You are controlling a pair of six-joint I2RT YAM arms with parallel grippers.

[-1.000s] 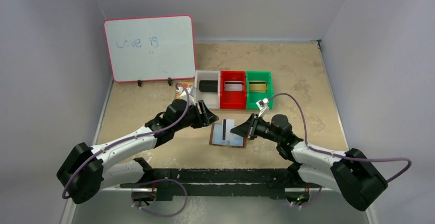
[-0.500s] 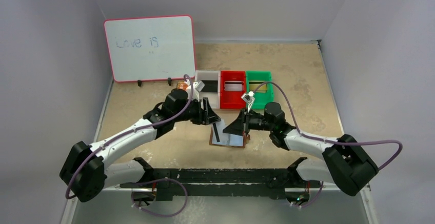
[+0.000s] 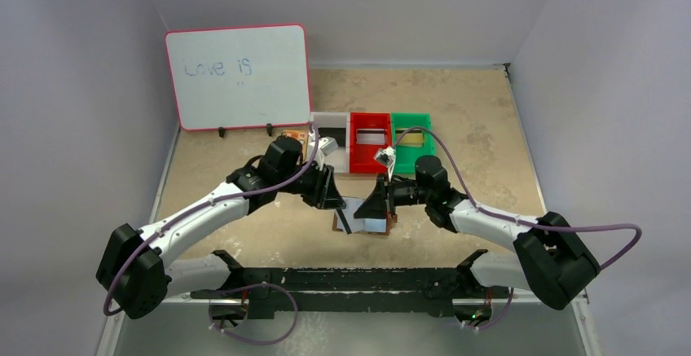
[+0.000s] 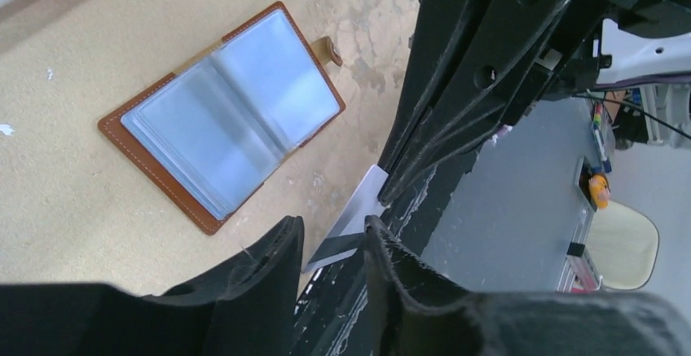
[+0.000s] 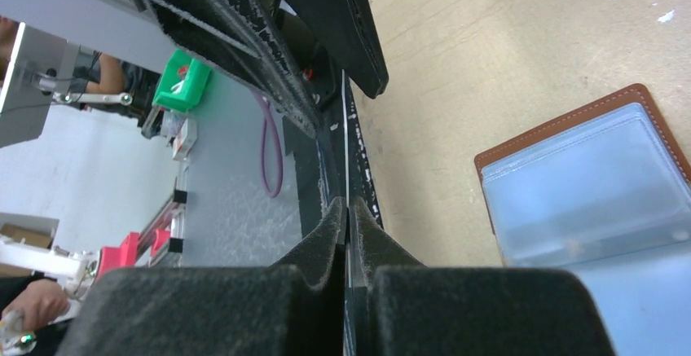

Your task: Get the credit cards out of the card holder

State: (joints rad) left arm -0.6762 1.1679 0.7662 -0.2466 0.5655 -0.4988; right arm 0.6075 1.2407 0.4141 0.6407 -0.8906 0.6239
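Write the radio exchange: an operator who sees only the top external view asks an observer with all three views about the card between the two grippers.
Operator: Does the right gripper grip the card?
Observer: Yes. The right wrist view shows its jaws shut on the card's thin edge.
Operator: And the left gripper?
Observer: In the left wrist view its fingers stand apart on either side of the card's striped end, a gap showing.
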